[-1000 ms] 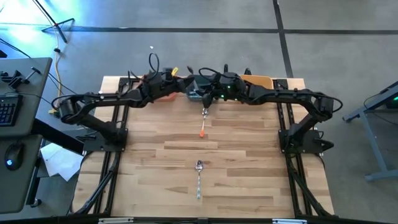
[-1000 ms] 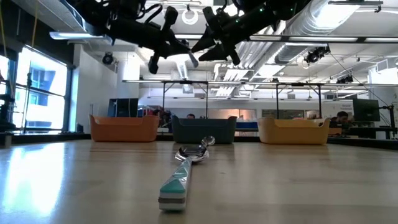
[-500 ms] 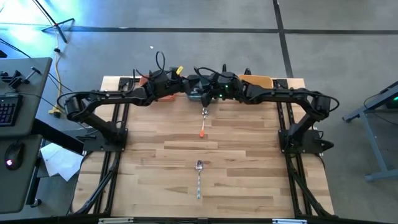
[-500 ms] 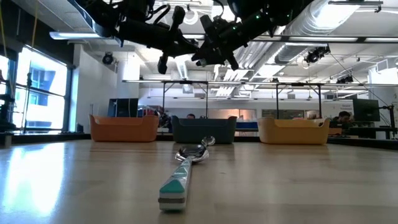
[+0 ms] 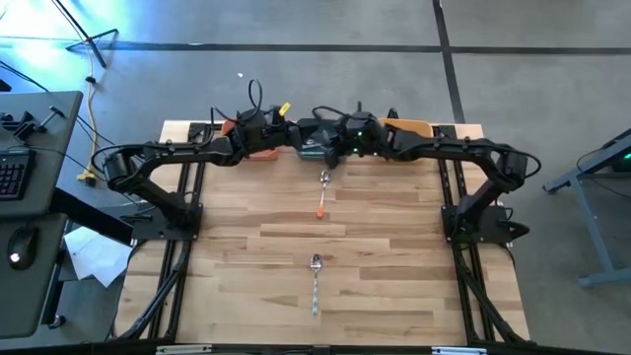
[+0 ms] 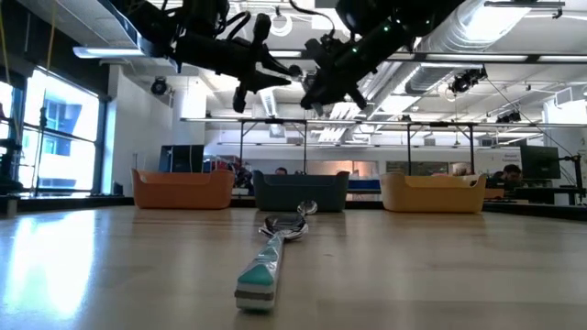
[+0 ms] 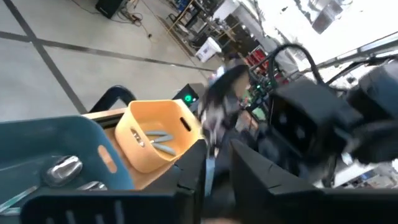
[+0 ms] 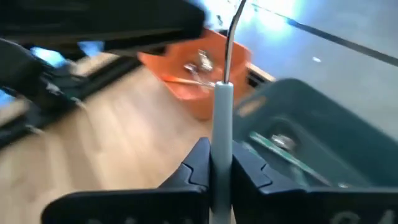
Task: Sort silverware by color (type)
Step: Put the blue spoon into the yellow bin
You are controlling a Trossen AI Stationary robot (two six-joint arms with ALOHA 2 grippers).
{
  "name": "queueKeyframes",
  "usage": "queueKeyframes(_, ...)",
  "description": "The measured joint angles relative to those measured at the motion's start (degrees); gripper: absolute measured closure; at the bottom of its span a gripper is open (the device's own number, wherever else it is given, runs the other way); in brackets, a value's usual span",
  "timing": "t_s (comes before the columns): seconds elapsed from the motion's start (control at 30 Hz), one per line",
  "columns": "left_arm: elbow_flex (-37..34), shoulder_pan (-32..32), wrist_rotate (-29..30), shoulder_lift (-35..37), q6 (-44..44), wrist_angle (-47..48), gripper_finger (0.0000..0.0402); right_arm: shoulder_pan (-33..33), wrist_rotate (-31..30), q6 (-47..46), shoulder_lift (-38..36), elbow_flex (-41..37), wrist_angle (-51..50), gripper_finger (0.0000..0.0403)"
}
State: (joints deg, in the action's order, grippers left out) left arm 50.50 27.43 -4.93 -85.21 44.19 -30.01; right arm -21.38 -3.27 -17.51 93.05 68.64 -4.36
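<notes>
Right gripper (image 8: 216, 167) clamps a silver utensil (image 8: 224, 112) above the teal bowl (image 8: 323, 124). Left gripper (image 7: 214, 165) beside it; grip unclear. Two spoons (image 5: 315, 281) lie well clear on open table (image 5: 394, 247).

I'm working in an open-plan lab or workshop: exposed ceiling ducts (image 6: 514, 41), concrete floor (image 5: 296, 79), people at monitors (image 6: 539, 165) at right, a keyboard desk (image 5: 25, 187) at left.

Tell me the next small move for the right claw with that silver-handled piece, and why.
Probably swing the right claw sideways to the yellow bowl and release there. It grips a plain silver-handled utensil upright near the teal bowl, while the yellow bowl already holds plain silver pieces. The left claw hovers close alongside.
</notes>
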Motion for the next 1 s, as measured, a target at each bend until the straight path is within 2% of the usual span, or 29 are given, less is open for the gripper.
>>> queueKeyframes(0.23, 0.00, 1.17, -0.55, 0.00, -1.31, 1.65, 0.0307, -5.16, -0.64, 4.63, -5.90, 0.00, -13.17, 0.0378)
queueKeyframes(0.4, 0.00, 1.43, -0.53, 0.00, -1.35, 5.09, 0.0311, -10.35, -0.72, 13.67, -9.20, 0.00, -27.31, 0.0387)
queueKeyframes(0.6, 0.00, 0.93, -0.53, 0.00, -3.38, 6.55, 0.0323, -18.43, -1.53, 25.44, -8.45, -0.11, -44.63, 0.0384)
queueKeyframes(0.73, 0.00, 0.93, -0.54, 0.00, -3.52, 6.62, 0.0329, -23.61, -3.60, 30.91, -7.20, -0.15, -48.11, 0.0378)
queueKeyframes(1.0, 0.00, 0.23, -0.74, 0.00, -3.83, 6.64, 0.0343, -31.10, -1.60, 41.09, -5.25, -0.15, -51.00, 0.0386)
